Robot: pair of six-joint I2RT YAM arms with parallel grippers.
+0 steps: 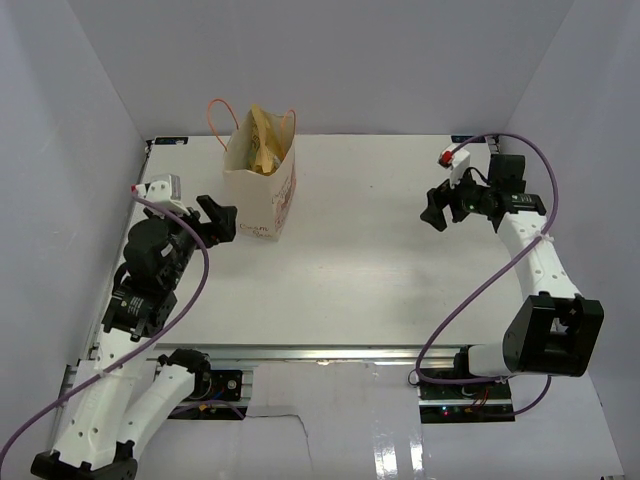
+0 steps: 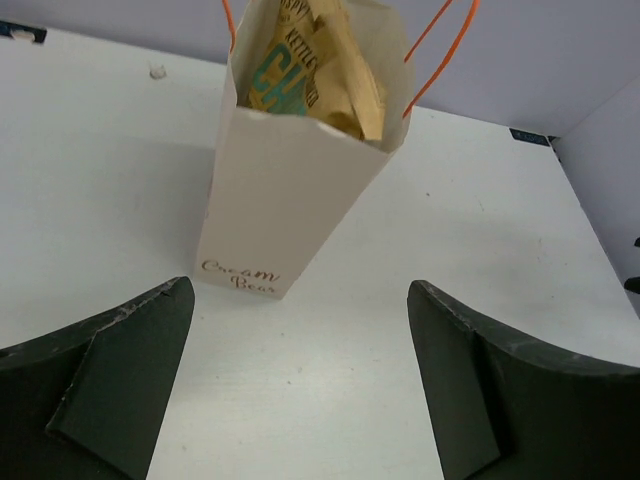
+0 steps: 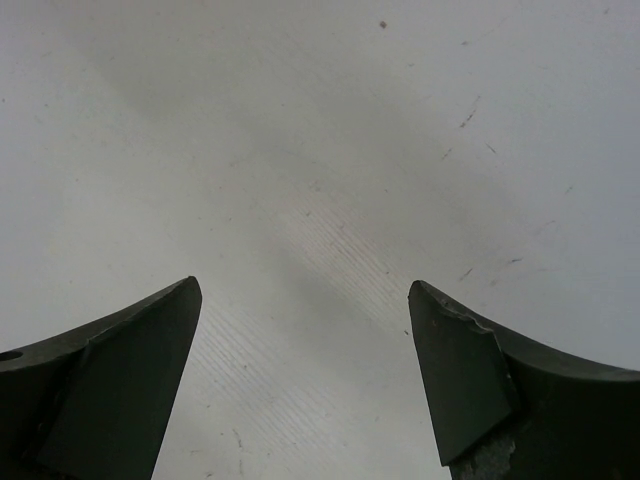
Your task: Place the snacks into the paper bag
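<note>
The cream paper bag stands upright at the table's back left, its orange handles sticking up. A tan-brown pouch with other snacks pokes out of its open top. In the left wrist view the paper bag reads "Cream Bear" and the snack pouch shows teal lettering. My left gripper hangs open just left of the bag, nothing between its fingers. My right gripper is open over bare table at the right, far from the bag. Its fingers frame only white tabletop.
White walls close in the table on the left, back and right. A metal rail runs along the near edge between the arm bases. Purple cables loop off both arms.
</note>
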